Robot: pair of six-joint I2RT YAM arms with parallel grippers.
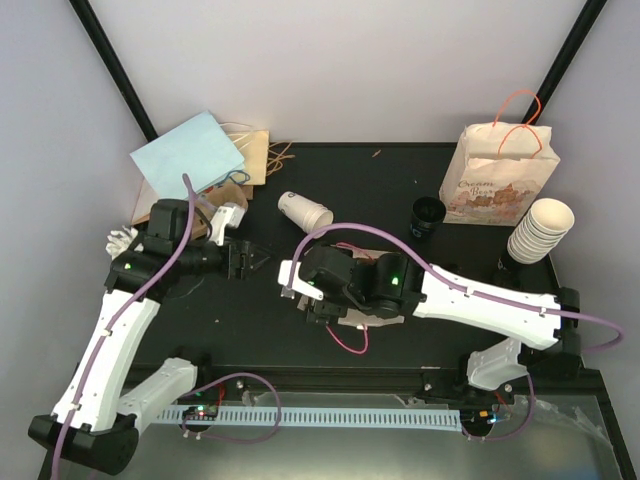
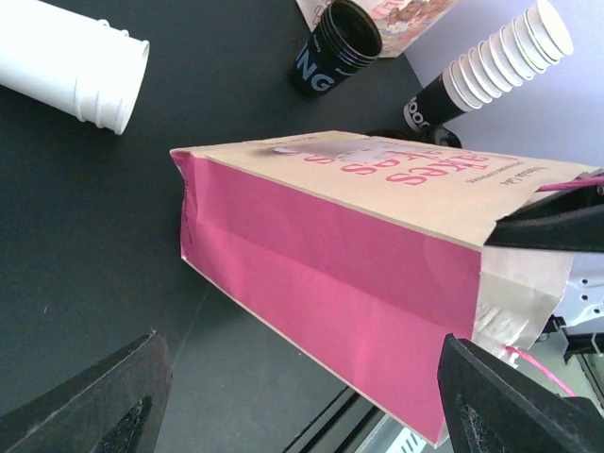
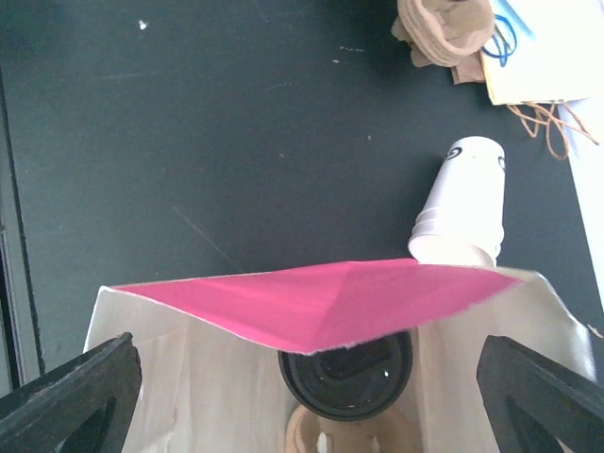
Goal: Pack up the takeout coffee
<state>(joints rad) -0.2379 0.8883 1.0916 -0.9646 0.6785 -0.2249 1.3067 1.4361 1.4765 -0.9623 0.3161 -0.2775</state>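
A kraft paper bag with pink sides [image 2: 359, 274] lies on the black table, mostly hidden under my right arm in the top view [image 1: 385, 322]. A black coffee cup [image 3: 347, 373] sits inside its mouth, partly covered by a pink flap [image 3: 321, 297]. My right gripper [image 3: 307, 396] is open at the bag's mouth, one finger to each side; it also shows in the top view [image 1: 312, 300]. My left gripper [image 2: 302, 396] is open and empty, just left of the bag [image 1: 250, 262]. A white paper cup [image 1: 305, 210] lies on its side behind the bag.
A printed cream bag [image 1: 500, 175] stands at the back right beside a stack of white cups [image 1: 540, 230] and black cups [image 1: 428, 215]. A blue bag [image 1: 190, 155] and a kraft bag [image 1: 255, 150] lie at the back left.
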